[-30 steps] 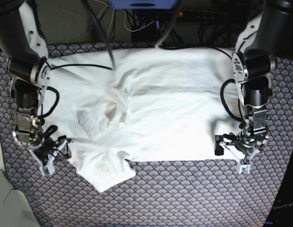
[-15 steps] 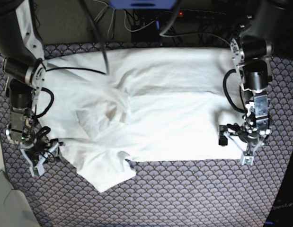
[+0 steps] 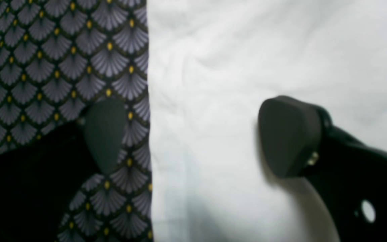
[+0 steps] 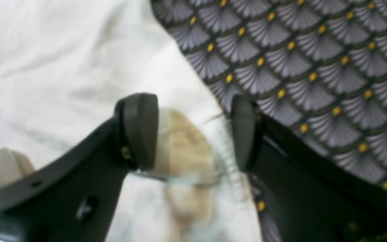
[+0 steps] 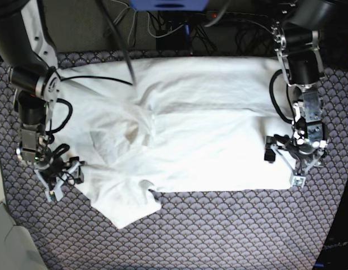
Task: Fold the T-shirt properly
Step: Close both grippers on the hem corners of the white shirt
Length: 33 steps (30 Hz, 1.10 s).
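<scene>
Shirt (image 5: 185,129) lies spread and wrinkly across the patterned worktop (image 5: 230,230), partly doubled over through the middle; judging by that, one fold may be in, with sleeves and further folds left. Left tool (image 3: 193,134) is wide open, straddling the shirt's straight edge, one pad on cloth and one over the worktop, holding nothing. Right tool (image 4: 193,131) is open too, astride the opposite edge near a tan-stained patch, with nothing pinched yet.
</scene>
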Tool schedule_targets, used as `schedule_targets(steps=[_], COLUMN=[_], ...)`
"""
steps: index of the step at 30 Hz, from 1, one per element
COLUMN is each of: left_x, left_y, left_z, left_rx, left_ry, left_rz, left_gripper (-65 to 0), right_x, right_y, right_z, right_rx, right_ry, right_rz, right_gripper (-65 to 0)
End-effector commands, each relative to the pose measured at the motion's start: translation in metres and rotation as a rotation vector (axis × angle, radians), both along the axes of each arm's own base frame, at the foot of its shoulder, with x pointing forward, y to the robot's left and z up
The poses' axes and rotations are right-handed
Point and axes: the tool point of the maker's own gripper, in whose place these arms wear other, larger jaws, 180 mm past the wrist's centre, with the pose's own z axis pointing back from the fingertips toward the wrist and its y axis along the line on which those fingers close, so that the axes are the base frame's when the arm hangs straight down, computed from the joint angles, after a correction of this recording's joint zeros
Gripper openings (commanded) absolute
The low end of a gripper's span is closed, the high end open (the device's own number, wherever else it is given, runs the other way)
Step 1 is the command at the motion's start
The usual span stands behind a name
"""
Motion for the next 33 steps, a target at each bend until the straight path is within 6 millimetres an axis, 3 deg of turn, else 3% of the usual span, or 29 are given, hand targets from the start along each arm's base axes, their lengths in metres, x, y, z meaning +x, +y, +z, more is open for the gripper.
schedule_targets(steps=[1, 4, 11, 17, 20, 28, 33], left_x=[0.014, 0.012, 0.008, 0.009, 0.009, 0.024, 0.051], left_y=[0.008, 0.015, 0.018, 0.018, 0.018, 0.018, 0.015], left_z=[0.025, 0.031, 0.03, 0.03, 0.029, 0.033, 0.029], left_rx=[0.022, 0.044, 0.052, 0.047, 0.046, 0.023, -0.044], left_ry=[-0.07, -0.083, -0.08, -0.079, -0.078, -0.085, -0.095], left_rz=[0.002, 0.002, 0.003, 0.005, 0.005, 0.019, 0.03], left_gripper=[0.0, 0.0, 0.0, 0.0, 0.0, 0.0, 0.0], right_x=[0.017, 0.012, 0.011, 0.0, -0.002, 0.0, 0.0], right_y=[-0.008, -0.007, -0.019, -0.006, 0.004, 0.007, 0.007], right_z=[0.026, 0.016, 0.019, 0.002, -0.003, -0.001, -0.001], right_rx=[0.002, 0.019, 0.016, 0.028, 0.039, 0.042, 0.042], right_ry=[-0.073, -0.048, -0.067, -0.036, -0.029, -0.035, -0.034], right_rz=[-0.01, -0.015, -0.03, -0.014, -0.004, -0.002, -0.002], right_gripper=[-29.4, -29.4, -29.4, -30.3, -36.3, -63.0, -63.6])
